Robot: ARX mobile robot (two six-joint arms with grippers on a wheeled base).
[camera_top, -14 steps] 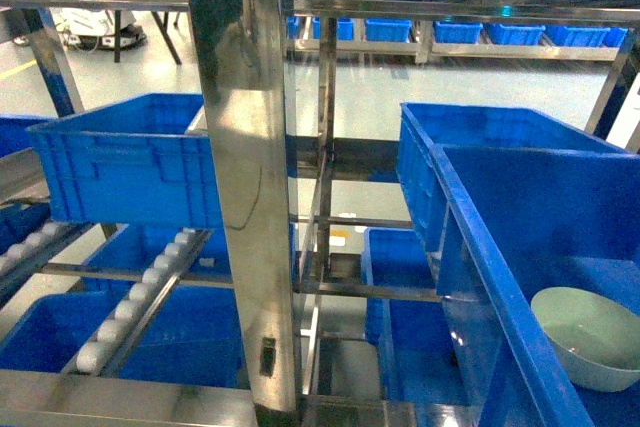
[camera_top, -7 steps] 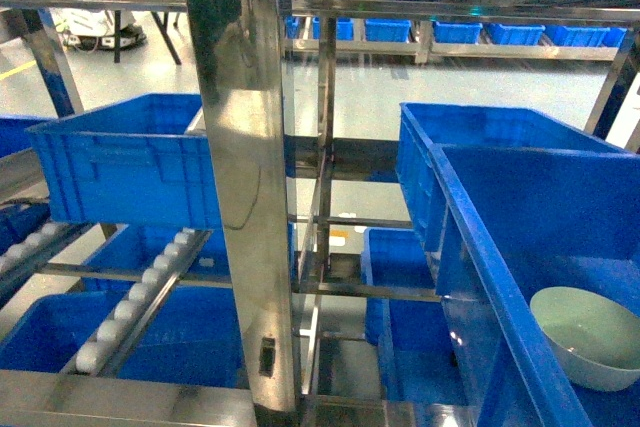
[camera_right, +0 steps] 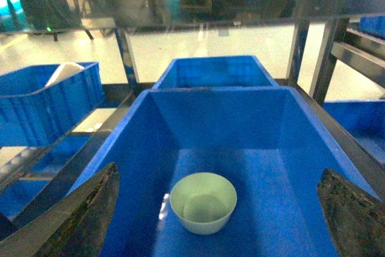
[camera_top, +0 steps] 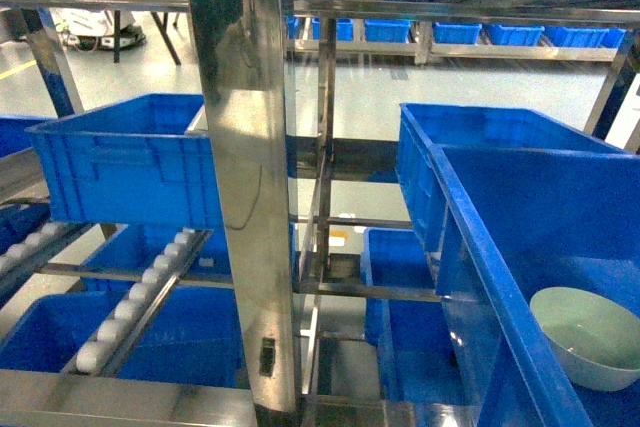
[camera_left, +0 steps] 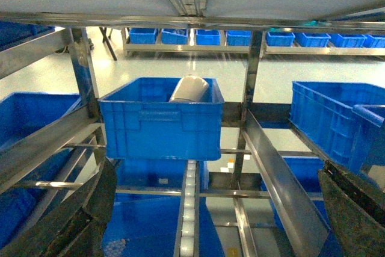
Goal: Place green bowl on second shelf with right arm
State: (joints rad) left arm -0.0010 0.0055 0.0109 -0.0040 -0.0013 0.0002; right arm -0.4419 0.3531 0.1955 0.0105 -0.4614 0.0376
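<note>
The green bowl (camera_right: 203,202) (camera_top: 591,335) stands upright on the floor of a large blue crate (camera_right: 216,112) (camera_top: 520,237) at the right of the rack. My right gripper (camera_right: 219,221) hovers over the crate's near end, open, its two dark fingers (camera_right: 81,215) spread wide on either side of the bowl without touching it. Open as well, my left gripper (camera_left: 213,221) hangs in front of the left bay of the rack with nothing between its fingers (camera_left: 66,221). Neither gripper shows in the head view.
A steel upright (camera_top: 245,187) stands close in front of the head camera. Another blue crate (camera_left: 161,115) (camera_top: 130,162) holding a white object (camera_left: 189,88) sits on the left roller lane (camera_top: 140,292). More blue crates (camera_top: 410,337) fill lower levels.
The bowl sits in the same spot in the head view; nothing else visibly differs.
</note>
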